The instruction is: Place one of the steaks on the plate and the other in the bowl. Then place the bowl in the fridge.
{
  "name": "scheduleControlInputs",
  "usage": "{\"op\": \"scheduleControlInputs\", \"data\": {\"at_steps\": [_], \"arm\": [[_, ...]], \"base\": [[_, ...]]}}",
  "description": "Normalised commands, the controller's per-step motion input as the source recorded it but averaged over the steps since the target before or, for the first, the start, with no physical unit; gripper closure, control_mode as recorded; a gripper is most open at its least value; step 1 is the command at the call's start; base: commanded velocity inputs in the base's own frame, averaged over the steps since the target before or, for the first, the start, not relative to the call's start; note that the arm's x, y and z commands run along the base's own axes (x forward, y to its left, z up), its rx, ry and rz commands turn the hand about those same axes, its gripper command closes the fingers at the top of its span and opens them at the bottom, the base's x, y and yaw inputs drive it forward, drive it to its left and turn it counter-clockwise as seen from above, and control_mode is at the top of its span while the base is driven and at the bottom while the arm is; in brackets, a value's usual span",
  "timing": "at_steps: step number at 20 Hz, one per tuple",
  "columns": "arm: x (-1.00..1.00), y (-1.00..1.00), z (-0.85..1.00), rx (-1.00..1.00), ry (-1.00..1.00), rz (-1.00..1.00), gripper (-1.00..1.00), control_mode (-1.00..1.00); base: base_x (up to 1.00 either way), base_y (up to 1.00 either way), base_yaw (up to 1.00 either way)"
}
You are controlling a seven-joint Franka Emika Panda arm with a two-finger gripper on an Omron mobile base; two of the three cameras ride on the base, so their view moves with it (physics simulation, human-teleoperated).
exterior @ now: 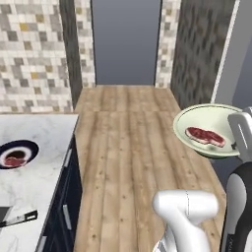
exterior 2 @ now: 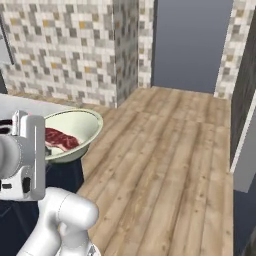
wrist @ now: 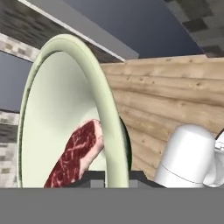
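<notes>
Holding one steak (exterior: pixel 204 136) each: lifted bowl (exterior: pixel 206 118), countertop plate (exterior: pixel 28 146).

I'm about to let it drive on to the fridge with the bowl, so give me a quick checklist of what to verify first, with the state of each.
1. One steak on the plate, which sits on the counter: ok.
2. Other steak lying inside the bowl: ok.
3. Bowl held by the gripper, jaws closed on its rim: ok.
4. Bowl carried clear of the wooden floor and the counter: ok.
5. Bowl level enough to keep the steak in: ok, slight tilt, meat rests near the middle.
6. Fridge door open and a shelf free: cannot tell.
</notes>
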Motion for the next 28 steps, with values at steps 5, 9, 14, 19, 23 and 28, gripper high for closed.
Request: {"op": "scheduleControlInputs", "data": {"at_steps": [5, 9, 14, 19, 23, 28], "arm": [[0.0, 0.0, 0.0, 0.0, 0.0, 0.0, 1.0, 1.0], [0.0, 0.0, 0.0, 0.0, 0.0, 0.0, 1.0, 1.0], [0.0, 0.0, 0.0, 0.0, 0.0, 0.0, 1.0, 1.0], [0.0, 0.0, 0.0, 0.0, 0.0, 0.0, 1.0, 1.0], [0.0, 0.0, 0.0, 0.0, 0.0, 0.0, 1.0, 1.0], [0.0, 0.0, 0.0, 0.0, 0.0, 0.0, 1.0, 1.0]], "base": [[1.0, 0.0, -0.09], [1.0, 0.1, -0.09], [1.0, 0.29, -0.03], [1.0, 0.01, 0.01], [1.0, -0.03, 0.31], [1.0, -0.27, 0.58]]}}
